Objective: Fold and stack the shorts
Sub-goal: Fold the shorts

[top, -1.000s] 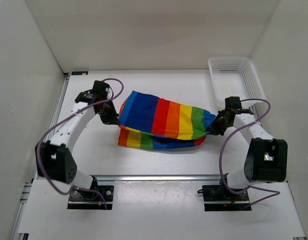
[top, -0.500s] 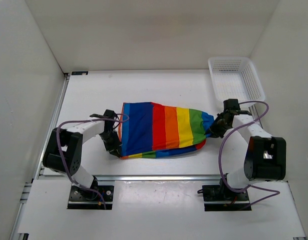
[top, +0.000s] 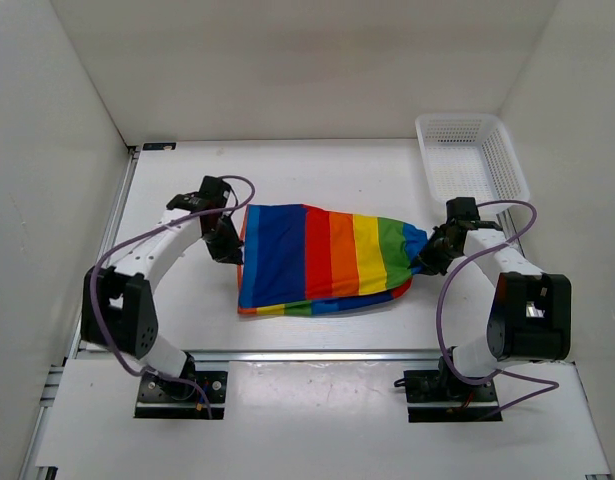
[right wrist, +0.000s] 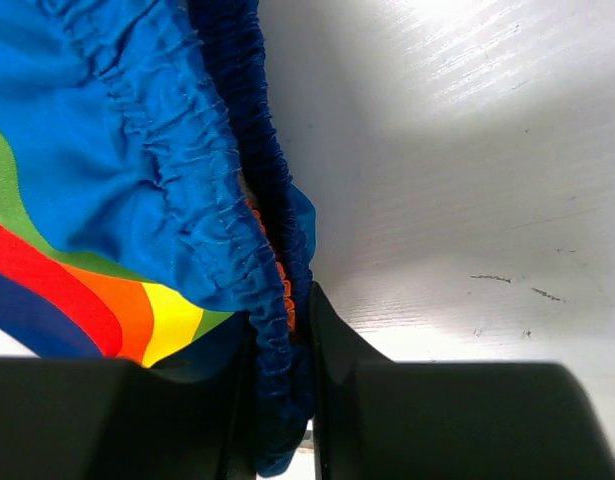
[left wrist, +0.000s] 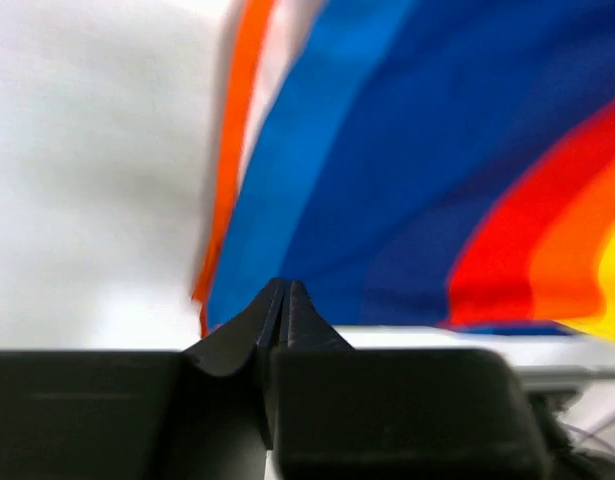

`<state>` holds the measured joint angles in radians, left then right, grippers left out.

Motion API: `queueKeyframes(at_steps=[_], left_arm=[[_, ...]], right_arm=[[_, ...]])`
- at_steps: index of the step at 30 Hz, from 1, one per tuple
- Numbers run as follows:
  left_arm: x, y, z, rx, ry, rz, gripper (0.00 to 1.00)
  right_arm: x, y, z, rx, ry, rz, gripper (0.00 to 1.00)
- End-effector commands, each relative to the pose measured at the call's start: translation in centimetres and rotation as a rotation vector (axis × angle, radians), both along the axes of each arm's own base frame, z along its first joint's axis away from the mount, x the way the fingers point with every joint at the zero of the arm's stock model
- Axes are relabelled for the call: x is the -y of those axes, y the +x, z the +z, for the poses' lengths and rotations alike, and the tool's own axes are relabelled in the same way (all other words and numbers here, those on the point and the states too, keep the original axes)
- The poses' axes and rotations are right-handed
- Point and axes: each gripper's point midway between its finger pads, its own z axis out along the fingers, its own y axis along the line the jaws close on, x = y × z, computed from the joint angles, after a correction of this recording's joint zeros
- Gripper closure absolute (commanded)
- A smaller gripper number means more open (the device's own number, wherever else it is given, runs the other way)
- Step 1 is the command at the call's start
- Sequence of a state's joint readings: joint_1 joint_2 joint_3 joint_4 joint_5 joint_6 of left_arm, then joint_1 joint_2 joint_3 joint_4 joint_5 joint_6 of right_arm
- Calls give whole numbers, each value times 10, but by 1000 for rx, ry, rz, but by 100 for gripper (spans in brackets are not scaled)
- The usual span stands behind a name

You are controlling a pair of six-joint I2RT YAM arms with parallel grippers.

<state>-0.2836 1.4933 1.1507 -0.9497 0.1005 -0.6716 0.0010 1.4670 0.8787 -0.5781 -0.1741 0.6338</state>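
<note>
One pair of soft rainbow-striped cloth shorts (top: 322, 258) lies doubled over mid-surface (top: 327, 180). It looks light, limp and likely to slide, so the elastic edges and corners seem the best holds. The right tool (right wrist: 285, 330) pinches the blue gathered edge. The left tool (left wrist: 285, 290) is narrow and empty beside the blue end. One white plastic mesh basket (top: 507, 160) sits at the far right corner.

The shorts (left wrist: 407, 180) were blurred and cut off at the top and right edges in the left wrist view; their gathered edge was partly hidden inside the clamped right hand (right wrist: 282, 330).
</note>
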Motion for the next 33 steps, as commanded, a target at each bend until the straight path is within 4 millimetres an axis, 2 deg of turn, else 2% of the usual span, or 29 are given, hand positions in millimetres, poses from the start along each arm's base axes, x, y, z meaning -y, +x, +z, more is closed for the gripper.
queueKeyframes(at_steps=[1,3,5,9,13,15,20,21,24,25,26,27,28,29,30,31,32,33], left_arm=[[-6,19,-20,-11,69,17,89],[-4,25,-41,-59,84,16,89],[2,37,-48,-57,74,4,89],[14,46,-47,-41,61,-20,89],[12,50,-63,-77,91,-16,89],[10,46,-79,-125,107,-17,89],[23,44,-94,-142,105,-50,89],[22,41,-96,-153,107,-42,89],[21,40,-100,-165,111,-42,89],[23,39,-100,-168,102,-44,89],[23,39,-100,-168,102,-44,89],[24,42,-98,-159,99,-44,89],[24,41,-101,-168,102,-44,89],[24,41,-101,-168,102,-44,89],[27,43,-99,-159,100,-53,89],[29,42,-98,-162,91,-55,89],[29,42,-98,-162,91,-55,89],[29,41,-101,-170,94,-56,89]], right_arm=[[4,6,4,38,-28,14,100],[6,8,9,49,-37,11,100],[8,12,16,68,-50,15,100],[12,16,20,80,-74,25,100],[16,19,22,91,-96,27,100],[21,22,26,100,-126,26,100],[21,32,55,162,-203,42,100],[13,41,73,212,-215,62,100],[-5,50,99,279,-284,126,100],[-14,60,117,327,-300,156,100],[-24,64,120,332,-316,191,100],[-45,59,122,336,-333,272,100],[-53,62,127,346,-367,289,100],[-81,65,136,373,-377,363,100],[-92,63,137,370,-397,395,100],[-106,65,131,359,-424,439,100],[-135,64,144,418,-440,488,100],[-149,61,145,426,-451,521,100]])
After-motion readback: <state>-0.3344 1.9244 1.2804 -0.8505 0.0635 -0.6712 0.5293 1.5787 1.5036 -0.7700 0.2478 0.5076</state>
